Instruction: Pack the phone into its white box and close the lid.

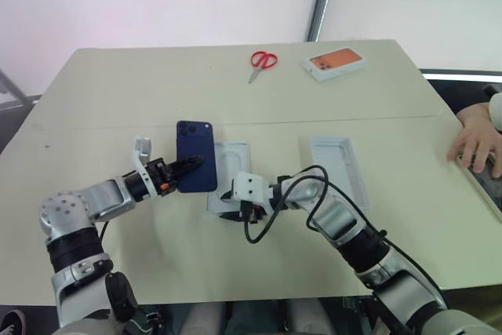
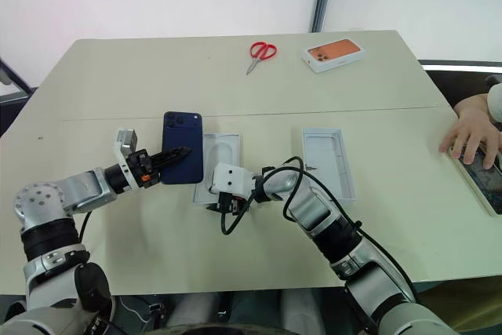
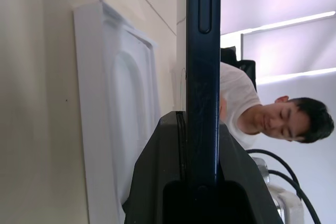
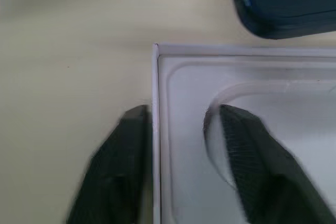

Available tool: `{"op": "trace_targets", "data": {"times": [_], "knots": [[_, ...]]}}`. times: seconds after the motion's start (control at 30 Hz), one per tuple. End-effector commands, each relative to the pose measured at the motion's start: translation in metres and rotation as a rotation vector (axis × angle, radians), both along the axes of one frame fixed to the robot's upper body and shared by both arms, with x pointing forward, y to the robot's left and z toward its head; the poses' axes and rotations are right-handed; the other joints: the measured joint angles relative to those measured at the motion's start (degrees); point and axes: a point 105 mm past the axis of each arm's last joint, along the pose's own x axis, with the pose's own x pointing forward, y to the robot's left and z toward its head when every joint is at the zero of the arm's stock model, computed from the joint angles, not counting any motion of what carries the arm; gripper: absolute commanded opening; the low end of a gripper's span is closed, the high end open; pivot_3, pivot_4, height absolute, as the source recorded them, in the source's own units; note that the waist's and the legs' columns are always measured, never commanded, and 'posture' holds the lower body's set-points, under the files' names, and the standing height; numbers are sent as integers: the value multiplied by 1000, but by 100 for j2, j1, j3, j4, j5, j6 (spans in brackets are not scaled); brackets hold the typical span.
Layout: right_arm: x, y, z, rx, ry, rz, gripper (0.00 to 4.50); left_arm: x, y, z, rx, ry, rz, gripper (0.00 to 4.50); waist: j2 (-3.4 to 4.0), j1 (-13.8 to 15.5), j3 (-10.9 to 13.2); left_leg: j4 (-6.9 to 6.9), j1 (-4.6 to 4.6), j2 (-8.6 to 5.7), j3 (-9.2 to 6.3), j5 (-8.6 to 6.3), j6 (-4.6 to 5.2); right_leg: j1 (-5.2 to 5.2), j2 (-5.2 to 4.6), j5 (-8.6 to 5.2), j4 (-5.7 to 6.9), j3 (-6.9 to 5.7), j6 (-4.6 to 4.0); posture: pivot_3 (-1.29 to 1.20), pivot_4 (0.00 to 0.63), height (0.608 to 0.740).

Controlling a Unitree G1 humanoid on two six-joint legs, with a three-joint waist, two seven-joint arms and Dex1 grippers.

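I've got the phone pinched by its front and back faces in the left gripper, held just beside the white box; it's slim, stiff and glossy, so slippery. Right gripper is parted, fingers straddling the box's thin wall — light cardboard, probably crushes easily.

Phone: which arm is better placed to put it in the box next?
Left. The left gripper is shut on the phone, so it can carry it straight over. The right gripper is open and empty, its fingers straddling the rim of the white piece with the oval recess.
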Motion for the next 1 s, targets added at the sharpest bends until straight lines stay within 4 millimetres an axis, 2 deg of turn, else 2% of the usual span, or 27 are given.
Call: {"op": "trace_targets", "data": {"times": [0.03,0.07,0.13,0.3,0.5,0.6,0.7,0.8,1.0], "knots": [[-3,3,12,36,-37,13,4019,0,-1,16,-13,-75,-6,0,0,14,0,0,0,0,0,0,0,0,0,0,0,0,0,0,150,740],[-3,3,14,38,-51,9,4475,0,-1,16,-14,-75,-7,0,0,20,0,0,0,-2,0,0,0,1,-1,0,0,0,0,0,150,740],[-3,1,17,47,-53,0,4475,0,-1,15,-13,-74,-9,0,0,21,0,1,-1,-3,0,0,0,1,-2,0,-1,0,0,0,150,740],[3,-6,41,108,-99,-31,4475,0,-3,15,-11,-74,-17,0,0,18,0,0,-1,-3,0,0,0,-1,-2,0,0,0,0,0,150,740],[11,-28,64,120,-137,-81,4475,-1,-9,13,-27,-68,-27,0,-1,30,0,1,-2,-3,0,-2,3,1,-2,0,-1,0,0,0,150,740],[20,-54,66,73,-166,-134,4475,-4,-19,10,-30,-64,-47,0,-1,37,1,1,-3,-4,0,-6,10,1,-4,0,-2,0,0,0,150,740],[38,-93,66,71,-159,-282,4475,-10,-41,2,-55,-40,-107,0,-2,57,1,2,-4,-5,0,-13,23,4,-5,0,-4,0,0,0,150,740],[40,-102,65,87,-149,-316,4475,-15,-49,-4,-48,-24,-126,0,-6,42,4,3,-4,-5,1,-15,26,7,-4,0,-6,-1,0,0,150,740],[39,-110,64,94,-146,-336,4475,-13,-49,-11,-26,3,-106,0,-5,8,4,-1,-3,2,8,-14,26,-1,0,0,-4,3,0,0,150,740]]}}
